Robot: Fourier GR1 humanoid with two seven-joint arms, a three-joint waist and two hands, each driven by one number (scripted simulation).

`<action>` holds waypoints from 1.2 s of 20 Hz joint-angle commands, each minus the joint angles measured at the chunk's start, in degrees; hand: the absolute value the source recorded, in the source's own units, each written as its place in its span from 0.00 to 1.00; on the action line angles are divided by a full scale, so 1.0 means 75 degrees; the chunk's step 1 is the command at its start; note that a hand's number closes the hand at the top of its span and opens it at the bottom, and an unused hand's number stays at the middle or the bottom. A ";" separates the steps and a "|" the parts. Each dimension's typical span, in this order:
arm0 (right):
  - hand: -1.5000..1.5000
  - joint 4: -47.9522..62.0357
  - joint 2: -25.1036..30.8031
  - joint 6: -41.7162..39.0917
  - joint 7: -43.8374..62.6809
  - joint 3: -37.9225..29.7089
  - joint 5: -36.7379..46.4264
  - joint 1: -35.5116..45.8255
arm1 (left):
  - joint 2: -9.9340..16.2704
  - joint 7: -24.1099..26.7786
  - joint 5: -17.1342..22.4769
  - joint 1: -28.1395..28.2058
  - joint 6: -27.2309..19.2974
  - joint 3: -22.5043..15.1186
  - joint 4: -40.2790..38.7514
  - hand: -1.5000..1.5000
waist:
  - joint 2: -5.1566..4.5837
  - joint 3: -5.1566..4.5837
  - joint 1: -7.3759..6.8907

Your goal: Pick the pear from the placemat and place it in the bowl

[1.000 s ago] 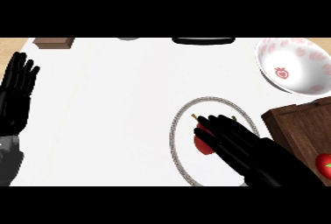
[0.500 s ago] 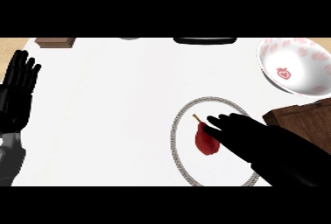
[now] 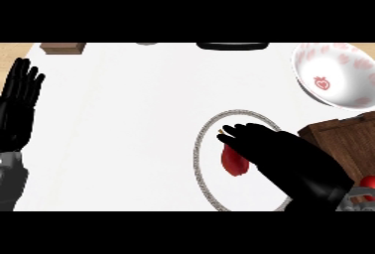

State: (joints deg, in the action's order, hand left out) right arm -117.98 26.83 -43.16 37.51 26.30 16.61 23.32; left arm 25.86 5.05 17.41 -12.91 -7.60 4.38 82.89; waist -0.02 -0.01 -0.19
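White surface (image 3: 132, 124) seen from above. Round placemat (image 3: 201, 163) lies right of centre; bowl (image 3: 333, 74) stands well apart, upper right. Right hand (image 3: 275, 149) is curled over the red pear (image 3: 233, 161) on the placemat. Left hand (image 3: 21, 106) is held flat-fingered at left edge.

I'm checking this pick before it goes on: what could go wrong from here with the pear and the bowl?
The right hand covers part of the red pear on the round placemat, so whether its fingers are round the fruit can't be seen; a lift might leave it behind or roll it off. The wooden box lies right of the placemat, near the bowl, so a low carry could clip it.
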 commanded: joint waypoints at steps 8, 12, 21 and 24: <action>0.00 0.1422 -0.0571 0.0361 -0.1623 -0.0006 0.1974 -0.0655 | -0.0484 -0.0383 -0.0479 0.0205 -0.0006 0.0131 0.0427 0.50 | 0.0002 0.0003 0.0004; 0.00 0.2239 -0.0455 0.0784 -0.2787 -0.0080 0.2546 -0.0713 | -0.0472 0.0220 -0.0430 -0.0195 0.0398 0.0491 -0.0487 0.50 | -0.0009 0.0002 0.0021; 0.00 0.2732 -0.0875 0.0951 -0.4087 -0.0303 0.3270 -0.0874 | -0.0528 -0.0412 -0.0680 0.0007 0.0479 0.0699 0.0373 0.50 | 0.0006 0.0002 0.0021; 0.00 0.2767 -0.1348 0.0685 -0.3741 -0.0314 0.3445 -0.0481 | -0.0416 -0.0521 -0.0601 -0.0443 0.0653 0.0914 -0.0125 0.50 | 0.0003 0.0001 0.0026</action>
State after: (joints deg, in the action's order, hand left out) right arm -96.71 19.38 -36.43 9.08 24.43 40.90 18.61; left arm 21.65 2.42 12.69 -13.62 -4.11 9.27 84.24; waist -0.01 0.01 -0.09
